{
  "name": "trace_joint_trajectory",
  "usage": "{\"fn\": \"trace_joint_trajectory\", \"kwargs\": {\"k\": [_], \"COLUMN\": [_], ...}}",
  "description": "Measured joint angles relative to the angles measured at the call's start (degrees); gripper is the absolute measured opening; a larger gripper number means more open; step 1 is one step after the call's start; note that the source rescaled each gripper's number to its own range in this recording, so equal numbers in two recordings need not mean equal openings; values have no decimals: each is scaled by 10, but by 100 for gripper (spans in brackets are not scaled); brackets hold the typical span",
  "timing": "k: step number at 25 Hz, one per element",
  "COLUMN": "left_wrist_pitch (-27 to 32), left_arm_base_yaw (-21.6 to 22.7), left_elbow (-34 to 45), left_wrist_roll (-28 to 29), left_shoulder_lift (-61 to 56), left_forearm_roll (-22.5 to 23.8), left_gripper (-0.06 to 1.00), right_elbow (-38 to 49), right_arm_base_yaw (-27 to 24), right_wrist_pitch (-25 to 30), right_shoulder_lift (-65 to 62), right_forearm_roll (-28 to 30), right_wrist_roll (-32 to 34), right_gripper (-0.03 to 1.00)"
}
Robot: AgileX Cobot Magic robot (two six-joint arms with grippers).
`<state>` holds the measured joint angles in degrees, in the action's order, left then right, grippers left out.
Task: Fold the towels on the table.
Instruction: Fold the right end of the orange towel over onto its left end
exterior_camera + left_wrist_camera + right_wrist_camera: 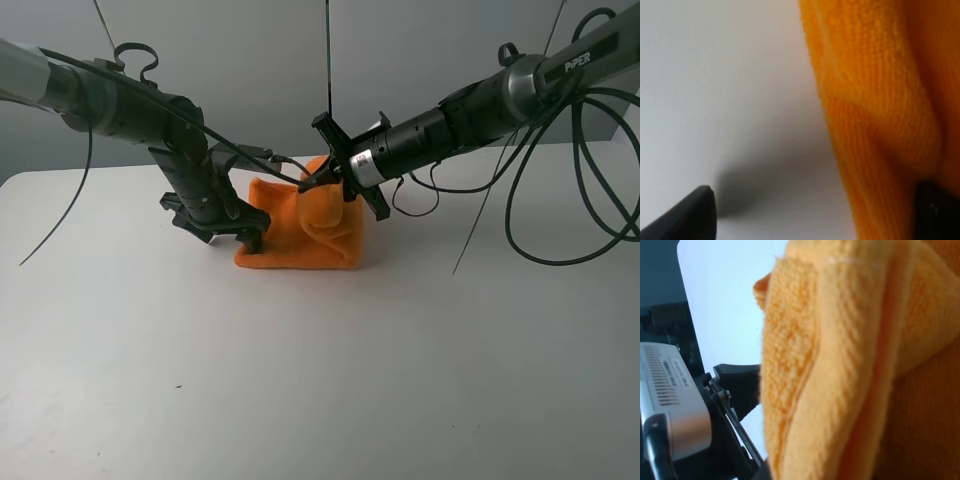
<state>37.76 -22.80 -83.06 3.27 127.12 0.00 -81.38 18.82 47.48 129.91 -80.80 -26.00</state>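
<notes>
Mid-fold, far-centre on the worktop (pixel 300 380): pinching a raised flap of orange towel (pixel 300 245) in the right tool (pixel 312 180), with the left tool (pixel 250 235) released, spread at its edge. Next, likely: carry flap across, lay flat.

- Front half of the table (pixel 300 390) is wide open, so there's loads of room to come in from there.
- The bunched-up orange towel (pixel 310 240) blocks mid-back, with the left gripper (pixel 248 236) jammed beside it and the right gripper (pixel 312 180) over its top.
- Black cables (pixel 560 215) droop across the back right.
</notes>
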Motion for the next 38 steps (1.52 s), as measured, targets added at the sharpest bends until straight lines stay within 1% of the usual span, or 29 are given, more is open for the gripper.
{"fn": "trace_joint_trajectory", "kwargs": {"k": [10,16,20,23,26,28,29,30,32,34,35,36,38], "left_wrist_pitch": [0,13,34,63,92,112,121,130,148,162,170,177,193], "left_arm_base_yaw": [0,7,15,16,18,22,27,30,39,50,55,59,67], "left_elbow": [-4,-26,-47,-63,-82,-96,-104,-112,-127,-145,-151,-159,-170], "left_wrist_roll": [0,-2,-3,-3,-3,-3,-3,-3,-4,-4,-4,-4,-4], "left_shoulder_lift": [-2,-37,-76,-100,-130,-150,-162,-171,-192,-209,-216,-223,-230], "left_forearm_roll": [0,16,30,47,51,51,51,51,51,51,51,51,52], "left_gripper": [100,100,100,100,100,100,100,100,100,100,100,100,100], "right_elbow": [12,13,13,13,13,13,13,13,13,13,13,13,13], "right_arm_base_yaw": [11,11,11,11,11,11,11,11,12,15,18,23,35], "right_wrist_pitch": [-29,-38,-44,-47,-47,-45,-42,-36,-20,-15,-15,-15,-14], "right_shoulder_lift": [7,7,7,7,7,7,7,7,6,-1,-7,-13,-26], "right_forearm_roll": [-4,8,10,10,10,10,8,3,-11,-21,-24,-25,-32], "right_wrist_roll": [-3,-4,-5,-5,-14,-19,-27,-35,-52,-62,-66,-67,-68], "right_gripper": [5,5,5,5,6,14,22,33,60,82,90,95,99]}}
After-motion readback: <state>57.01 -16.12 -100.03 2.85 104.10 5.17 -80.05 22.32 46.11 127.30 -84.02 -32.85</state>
